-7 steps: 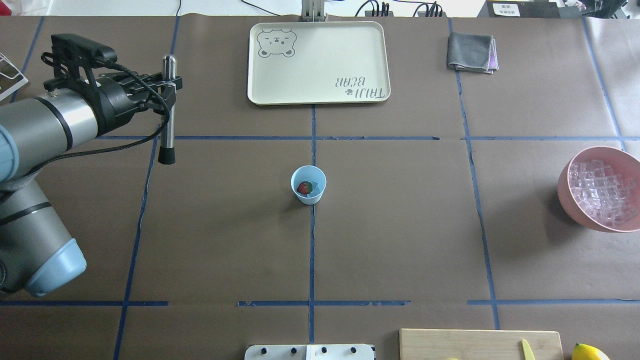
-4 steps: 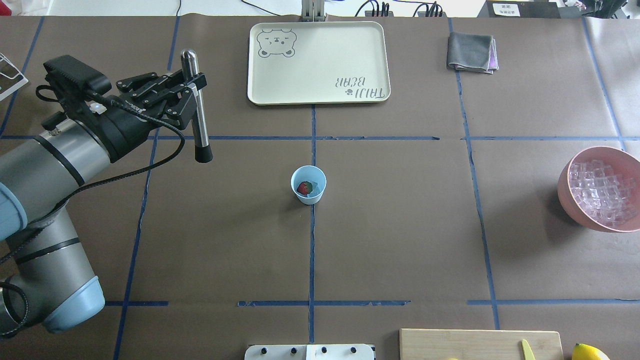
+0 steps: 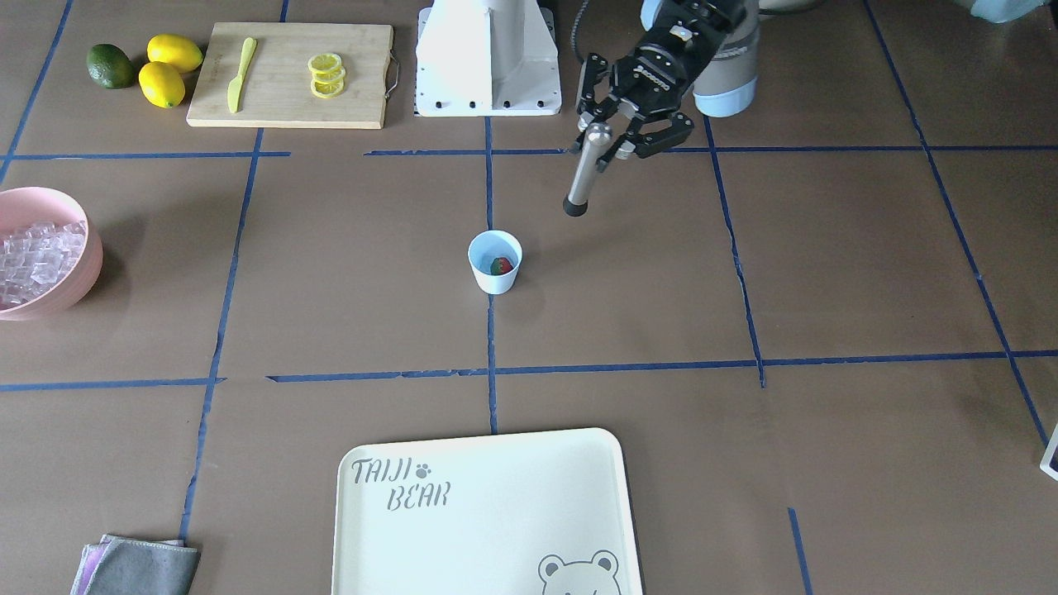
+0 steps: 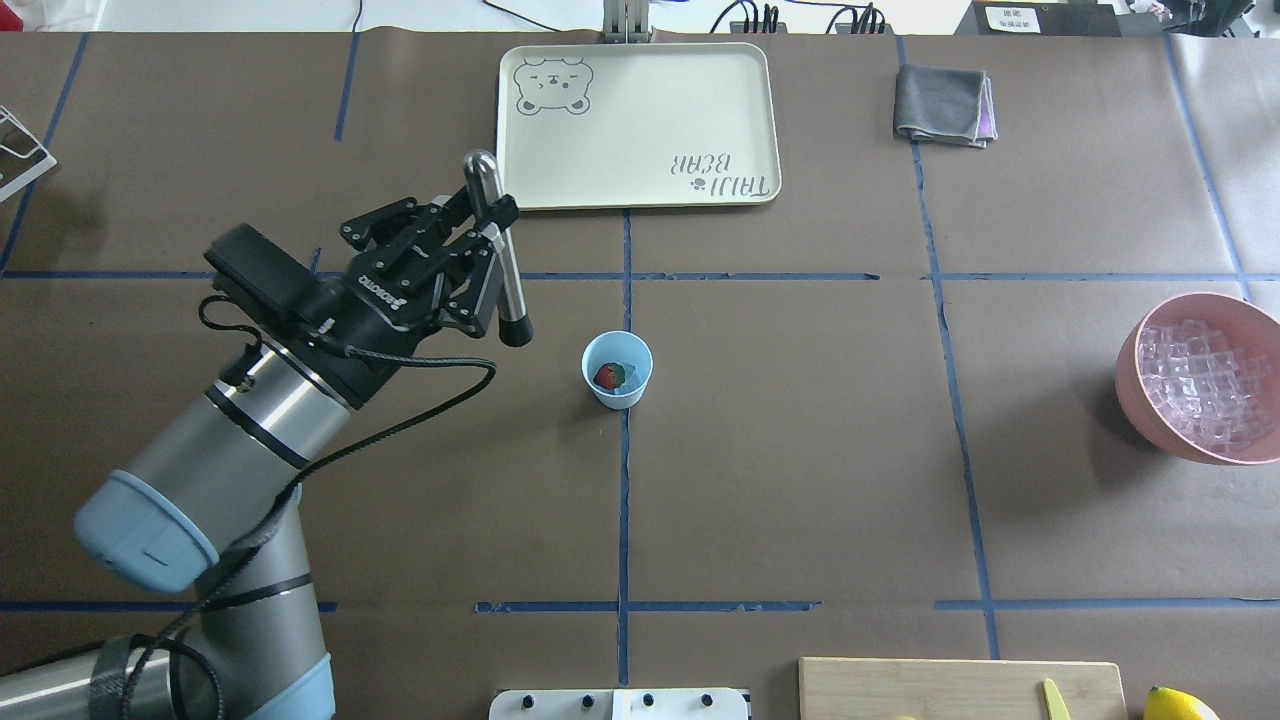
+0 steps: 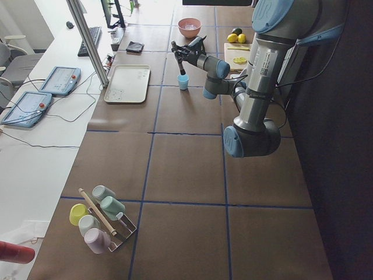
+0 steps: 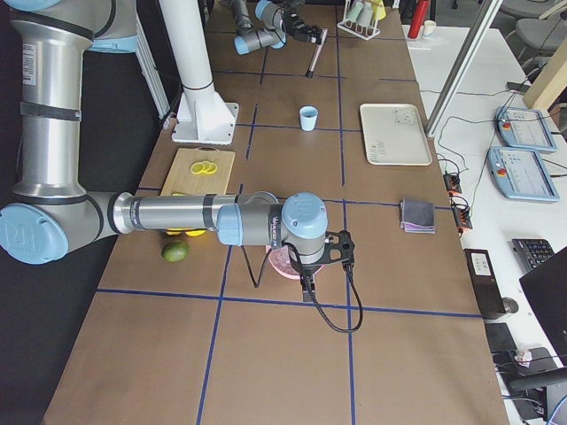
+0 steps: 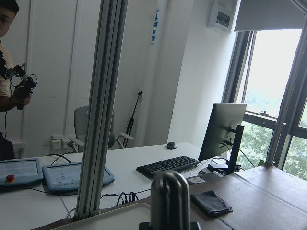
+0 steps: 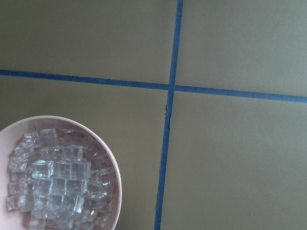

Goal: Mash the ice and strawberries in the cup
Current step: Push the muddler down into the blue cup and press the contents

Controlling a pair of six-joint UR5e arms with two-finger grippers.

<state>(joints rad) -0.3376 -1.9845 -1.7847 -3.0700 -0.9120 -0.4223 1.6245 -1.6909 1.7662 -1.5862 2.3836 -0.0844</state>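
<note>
The small cup (image 4: pixel 617 369), white outside and light blue inside, stands at the table's middle, also in the front view (image 3: pixel 495 262). One red strawberry (image 4: pixel 606 376) lies inside it; I cannot make out ice in the cup. Ice cubes (image 4: pixel 1200 385) fill the pink bowl (image 4: pixel 1135 385) at the right. My left gripper (image 4: pixel 480 240) is shut on a metal muddler (image 4: pixel 503 270) with a black tip, held tilted above the table left of the cup. My right gripper (image 6: pixel 306 282) hangs over the pink bowl; it is open.
A cream tray (image 4: pixel 636 125) lies at the back middle and a folded grey cloth (image 4: pixel 942 103) at the back right. A cutting board (image 3: pixel 289 91) with lemon slices and a yellow knife, lemons (image 3: pixel 169 70) and a lime lie near the robot's base.
My left arm has swung right and nearer with the muddler, from the far left of the table to just left of the cup. The cup has not moved.
</note>
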